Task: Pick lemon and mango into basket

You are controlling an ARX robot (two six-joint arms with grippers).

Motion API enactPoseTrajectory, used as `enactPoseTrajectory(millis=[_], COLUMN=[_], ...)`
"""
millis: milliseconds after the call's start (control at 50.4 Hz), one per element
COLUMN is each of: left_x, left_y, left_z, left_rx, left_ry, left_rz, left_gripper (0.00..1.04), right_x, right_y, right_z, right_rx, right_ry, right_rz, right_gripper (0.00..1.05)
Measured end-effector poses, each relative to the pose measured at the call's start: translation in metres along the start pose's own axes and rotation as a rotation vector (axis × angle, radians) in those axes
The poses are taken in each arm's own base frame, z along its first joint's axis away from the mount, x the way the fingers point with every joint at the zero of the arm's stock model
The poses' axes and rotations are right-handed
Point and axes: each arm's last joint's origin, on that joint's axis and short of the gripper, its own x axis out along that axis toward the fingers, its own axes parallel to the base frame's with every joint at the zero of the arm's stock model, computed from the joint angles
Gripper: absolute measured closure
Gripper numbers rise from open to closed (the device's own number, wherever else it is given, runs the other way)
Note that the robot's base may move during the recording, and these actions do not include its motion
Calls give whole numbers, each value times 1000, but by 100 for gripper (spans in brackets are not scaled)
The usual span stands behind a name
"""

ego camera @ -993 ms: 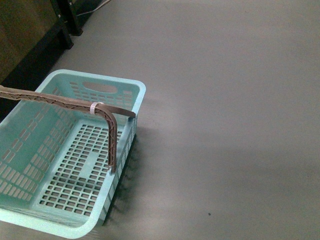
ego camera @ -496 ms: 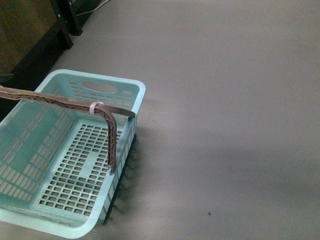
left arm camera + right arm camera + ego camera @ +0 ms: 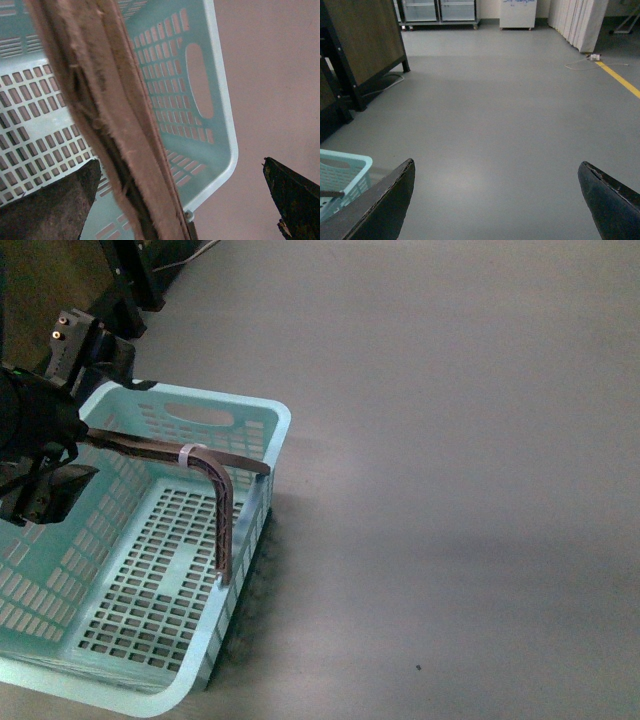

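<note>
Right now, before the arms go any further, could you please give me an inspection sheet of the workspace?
Surface: grey floor.
Job's things: turquoise basket with nothing in it, brown handle raised; lemon and mango, nothing seen.
Clutter: nothing seen.
Grippers: left gripper open at the handle; right gripper open, holding nothing.
Cables: cable lying by the yellow floor line.
Surroundings: dark wooden cabinet, white curtain.
</note>
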Motion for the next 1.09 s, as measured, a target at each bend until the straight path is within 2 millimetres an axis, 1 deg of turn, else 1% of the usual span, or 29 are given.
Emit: enactPoseTrajectory(millis=[60,119,159,218,357,397,476,556,655,695,814,834,973,1032,1072,1092], left_x=[9,16,20,23,24,24,24,24,19,15,-10,-18,-52,-72,-80,-89], left_y=[0,1,1,0,0,0,2,4,0,-3,-10,-10,-12,-13,-13,-14], left_z=[-1,-2,-1,0,2,2,2,4,8,9,15,17,22,25,27,28], left_rx=[14,20,18,14,9,9,5,-27,-96,-74,-98,-104,-131,-151,-159,-166], left_ry=[-1,0,-1,-5,-6,-6,-2,-2,2,-1,-33,-37,-49,-51,-57,-61], left_rz=[14,22,23,17,13,17,33,56,41,27,-4,-14,-56,-84,-96,-108], left_gripper=[8,18,26,37,56,59,70,85,99,100,100,100,100,100,100,100], right_x=[0,0,0,0,0,0,0,0,0,0,0,0,0,0,0,0], right_y=[0,0,0,0,0,0,0,0,0,0,0,0,0,0,0,0], right_z=[0,0,0,0,0,0,0,0,0,0,0,0,0,0,0,0], right_rx=[0,0,0,0,0,0,0,0,0,0,0,0,0,0,0,0], right_ry=[0,0,0,0,0,0,0,0,0,0,0,0,0,0,0,0], right_rz=[0,0,0,0,0,0,0,0,0,0,0,0,0,0,0,0], right_gripper=[9,9,9,9,9,9,9,9,9,9,9,9,9,9,9,9])
